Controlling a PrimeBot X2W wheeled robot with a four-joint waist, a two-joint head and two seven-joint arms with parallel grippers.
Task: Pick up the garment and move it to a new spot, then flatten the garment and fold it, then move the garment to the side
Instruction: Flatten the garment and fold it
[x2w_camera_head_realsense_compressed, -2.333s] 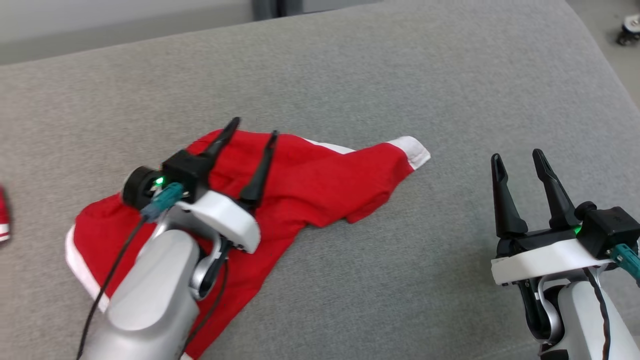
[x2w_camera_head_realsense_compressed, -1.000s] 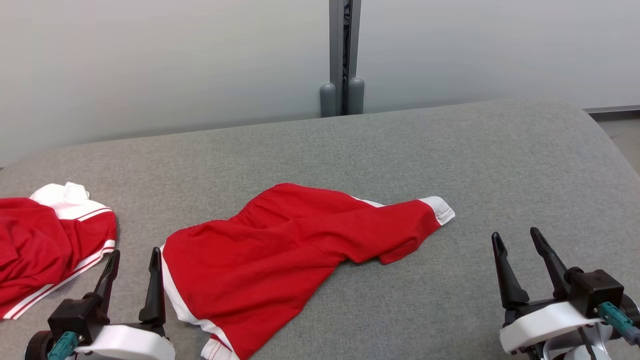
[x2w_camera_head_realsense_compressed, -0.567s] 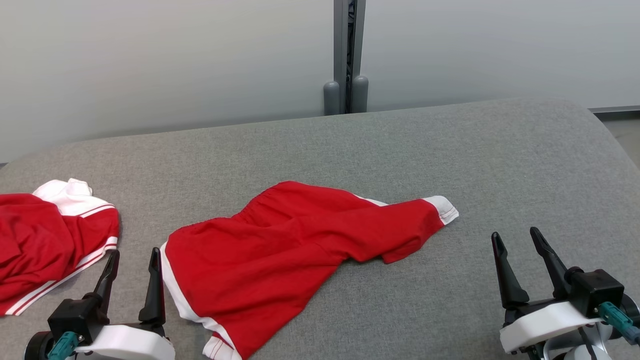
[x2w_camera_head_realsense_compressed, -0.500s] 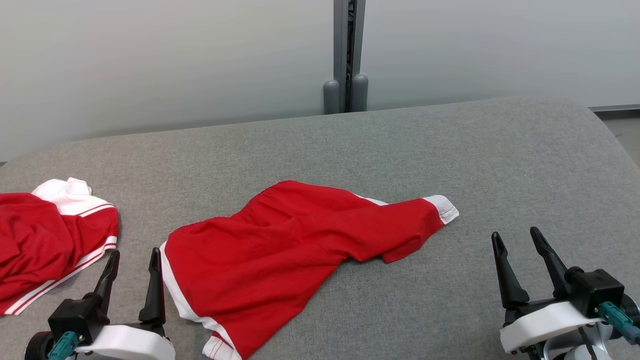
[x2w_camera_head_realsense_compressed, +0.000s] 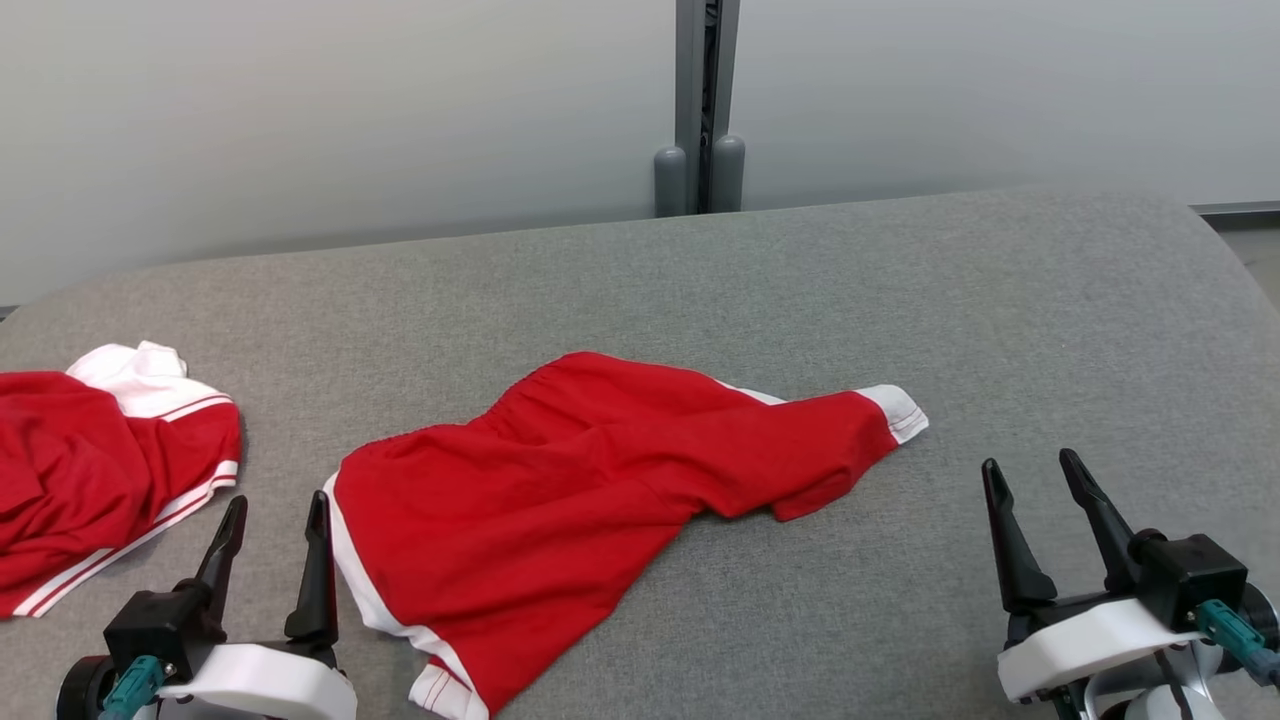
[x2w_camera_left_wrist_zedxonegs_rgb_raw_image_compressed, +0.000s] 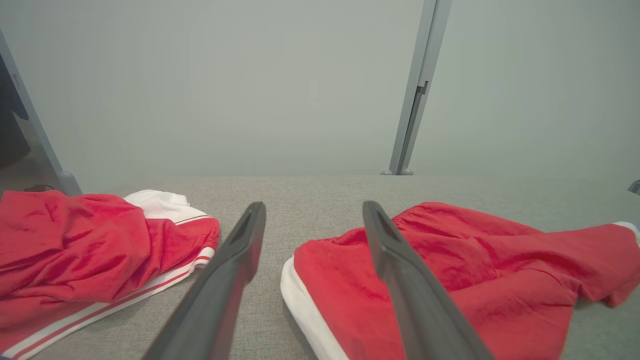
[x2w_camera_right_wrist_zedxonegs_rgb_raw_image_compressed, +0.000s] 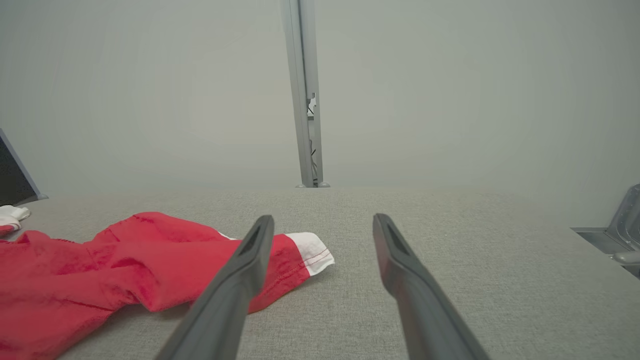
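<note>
Red shorts with white hems (x2w_camera_head_realsense_compressed: 590, 480) lie rumpled across the middle of the grey padded surface (x2w_camera_head_realsense_compressed: 900, 280), one leg stretched to the right. My left gripper (x2w_camera_head_realsense_compressed: 276, 506) stands open and holds nothing at the lower left, just left of the shorts' white hem. In the left wrist view the shorts (x2w_camera_left_wrist_zedxonegs_rgb_raw_image_compressed: 450, 270) lie behind the right finger of the left gripper (x2w_camera_left_wrist_zedxonegs_rgb_raw_image_compressed: 312, 215). My right gripper (x2w_camera_head_realsense_compressed: 1030, 465) is open and holds nothing at the lower right, apart from the cloth. In the right wrist view the shorts' leg end (x2w_camera_right_wrist_zedxonegs_rgb_raw_image_compressed: 305, 252) lies beside the right gripper (x2w_camera_right_wrist_zedxonegs_rgb_raw_image_compressed: 322, 220).
A second red and white garment (x2w_camera_head_realsense_compressed: 95, 460) is heaped at the surface's left edge, also shown as that garment (x2w_camera_left_wrist_zedxonegs_rgb_raw_image_compressed: 75, 250) in the left wrist view. A grey post (x2w_camera_head_realsense_compressed: 700, 100) stands against the pale wall behind. The surface's right edge curves down to the floor.
My left gripper has left the shorts and drawn back to the lower left. The head camera has tilted up, bringing the wall and the second garment into view. The right arm has hardly moved.
</note>
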